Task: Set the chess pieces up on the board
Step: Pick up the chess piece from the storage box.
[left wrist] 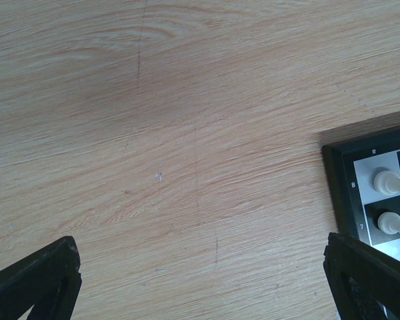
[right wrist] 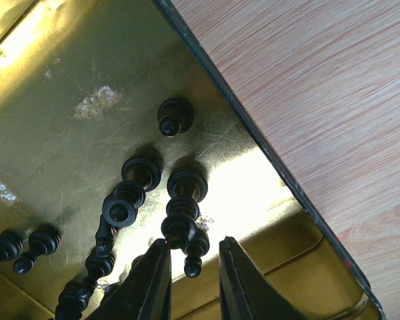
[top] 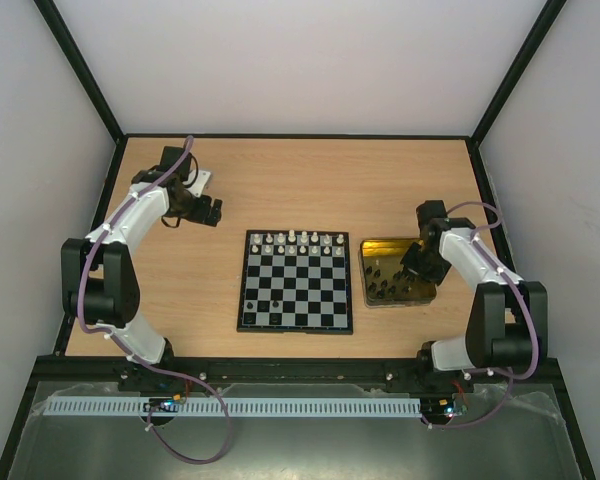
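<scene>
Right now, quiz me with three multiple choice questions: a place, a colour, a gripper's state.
1. Relative to the board, the gold tray lies? A left, B right, C on it.
2. The tray's pieces are? A black, B white, C red.
3. The left gripper is? A shut on a piece, B shut empty, C open.
Answers: B, the top view shows it off the board's right edge; A, only dark pieces lie on the gold; C, its fingers stand wide apart over the table.

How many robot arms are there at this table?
2. The left arm is left of the chessboard; the right arm leans over the gold tray of black chess pieces.
</scene>
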